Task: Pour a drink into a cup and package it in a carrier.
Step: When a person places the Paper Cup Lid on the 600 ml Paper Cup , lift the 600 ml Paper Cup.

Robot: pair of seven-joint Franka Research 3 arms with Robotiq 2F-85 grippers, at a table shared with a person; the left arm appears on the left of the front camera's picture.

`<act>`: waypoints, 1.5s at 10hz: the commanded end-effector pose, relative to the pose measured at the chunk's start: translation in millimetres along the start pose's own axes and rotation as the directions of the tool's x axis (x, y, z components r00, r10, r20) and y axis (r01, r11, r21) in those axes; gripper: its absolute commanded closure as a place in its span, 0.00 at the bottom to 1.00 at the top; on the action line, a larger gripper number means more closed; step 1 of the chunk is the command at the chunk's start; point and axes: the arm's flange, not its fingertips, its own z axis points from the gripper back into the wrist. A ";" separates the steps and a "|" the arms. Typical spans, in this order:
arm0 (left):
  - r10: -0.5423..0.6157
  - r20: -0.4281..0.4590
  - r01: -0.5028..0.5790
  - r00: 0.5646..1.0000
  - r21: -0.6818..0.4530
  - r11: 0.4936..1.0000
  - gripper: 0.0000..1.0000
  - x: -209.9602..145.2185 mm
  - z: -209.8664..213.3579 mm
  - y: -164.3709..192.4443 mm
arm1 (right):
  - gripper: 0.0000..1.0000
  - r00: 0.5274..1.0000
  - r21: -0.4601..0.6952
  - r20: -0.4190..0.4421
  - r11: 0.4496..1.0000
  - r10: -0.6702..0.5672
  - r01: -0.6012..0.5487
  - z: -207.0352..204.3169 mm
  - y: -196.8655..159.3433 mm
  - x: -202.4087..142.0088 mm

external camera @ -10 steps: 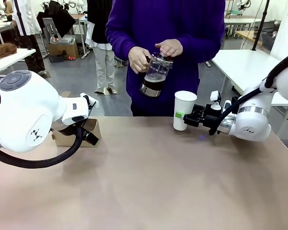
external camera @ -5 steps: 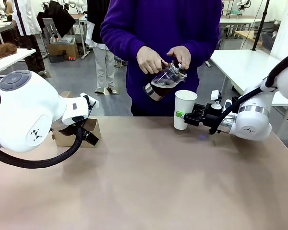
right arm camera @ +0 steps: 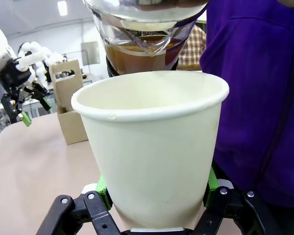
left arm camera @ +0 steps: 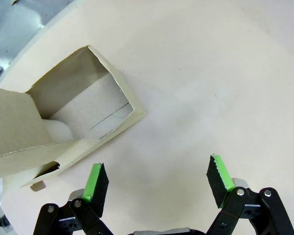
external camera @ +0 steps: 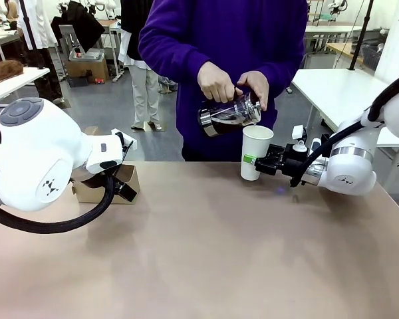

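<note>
Near the table's point(external camera: 199, 252) far edge, right of the middle, stands one cup point(external camera: 256, 149), white paper with an open top. The right gripper point(external camera: 253, 161) reaches in from the table's right side and is clamped on the cup's lower part; in the right wrist view its green pads point(right arm camera: 104, 188) press the cup's wall point(right arm camera: 154, 147) on both sides. One glass carafe point(external camera: 229, 114) is held by the person's two hands, one hand point(external camera: 216, 81) at the handle side and the other hand point(external camera: 255, 86) at the lid end. It lies almost level, its spout over the cup's rim, and the drink point(right arm camera: 137, 56) has pooled dark brown toward the spout. Whether any is falling I cannot tell.

One carrier point(external camera: 103, 186) of brown cardboard sits by the far left edge. The left gripper point(left arm camera: 157, 181) hovers just beside it with jaws wide and nothing between them.

A second ago the carafe was upright at the person's chest, well apart from the cup; half a second ago it was half tipped. The cup, both grippers and the carrier have not moved.
</note>
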 end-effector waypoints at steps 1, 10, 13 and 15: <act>0.000 0.001 0.000 1.000 -0.001 1.000 0.00 0.1 0.4 -0.1 | 0.20 1.000 -0.001 0.004 1.000 0.002 -0.002 0.5 3.1 5.0; 0.000 0.001 0.000 1.000 -0.001 1.000 0.00 0.1 0.4 -0.1 | 0.20 1.000 -0.001 0.004 1.000 0.002 -0.002 0.5 3.1 5.0; 0.000 0.001 0.000 1.000 -0.001 1.000 0.00 0.1 0.4 -0.1 | 0.20 1.000 -0.001 0.004 1.000 0.002 -0.002 0.5 3.1 5.0; 0.000 0.001 0.000 1.000 -0.001 1.000 0.00 0.1 0.4 -0.1 | 0.20 1.000 -0.001 0.004 1.000 0.002 -0.002 0.5 3.1 5.0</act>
